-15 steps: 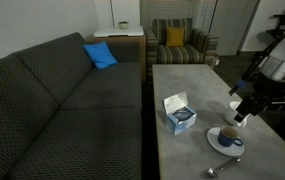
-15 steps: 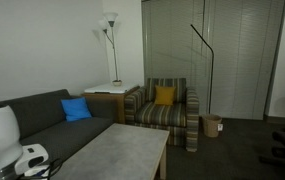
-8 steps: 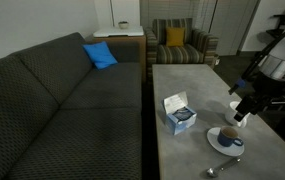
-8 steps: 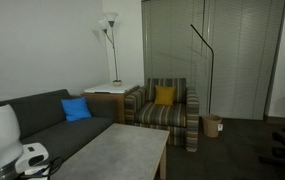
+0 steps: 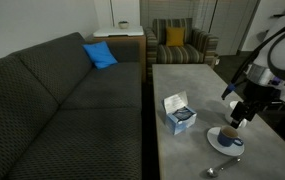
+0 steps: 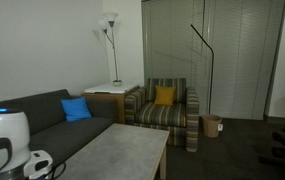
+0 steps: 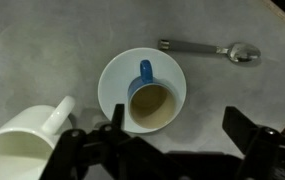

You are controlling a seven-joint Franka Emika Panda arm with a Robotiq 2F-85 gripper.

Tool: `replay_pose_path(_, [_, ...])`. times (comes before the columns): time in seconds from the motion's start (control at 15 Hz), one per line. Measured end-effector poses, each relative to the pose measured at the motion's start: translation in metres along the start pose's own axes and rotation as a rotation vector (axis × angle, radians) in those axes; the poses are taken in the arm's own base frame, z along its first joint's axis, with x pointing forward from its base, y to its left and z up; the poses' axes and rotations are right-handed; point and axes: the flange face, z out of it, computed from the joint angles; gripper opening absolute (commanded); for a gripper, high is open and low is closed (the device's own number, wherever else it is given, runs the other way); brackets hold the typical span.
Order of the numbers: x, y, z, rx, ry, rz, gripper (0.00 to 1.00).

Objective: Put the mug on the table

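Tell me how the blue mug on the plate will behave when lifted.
The mug looks rigid and glazed, so probably slippery and breakable. It stands upright on a white plate, so a sideways nudge may slide it. Its handle likely shifts weight off-centre.

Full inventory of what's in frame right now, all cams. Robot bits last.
sofa: 1, dark grey, along the table's long side
blue cushion: 1, on the sofa
side table: 1, wood with white top, at the sofa's far end
armchair: 1, striped, past the table's far end
yellow cushion: 1, on the armchair
floor lamp: 1, white, behind the side table
arc lamp: 1, black, by the armchair
bin: 1, tan, on the floor beside the armchair
table: 1, mottled grey
tissue box: 1, blue and white, on the table
plate: 1, white, on the table
mug: 1, dark blue, on the plate
white cup: 1, on the table beside the plate
spoon: 1, metal, on the table beside the plate
arm: 1, white and black
end effector: 1, black, open, above the plate
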Motion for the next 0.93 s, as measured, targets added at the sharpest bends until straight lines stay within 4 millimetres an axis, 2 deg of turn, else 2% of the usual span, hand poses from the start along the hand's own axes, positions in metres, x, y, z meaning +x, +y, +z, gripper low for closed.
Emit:
replay_pose_path(0.4, [0.006,0.021,0.042,-0.037,-0.056,0.050,1.00])
replay_pose_path(0.73, [-0.006,0.024,0.080,-0.019,-0.126,0.063,1.00])
replay_pose_path(0.93, [-0.013,0.024,0.096,-0.011,-0.153,0.067,1.00])
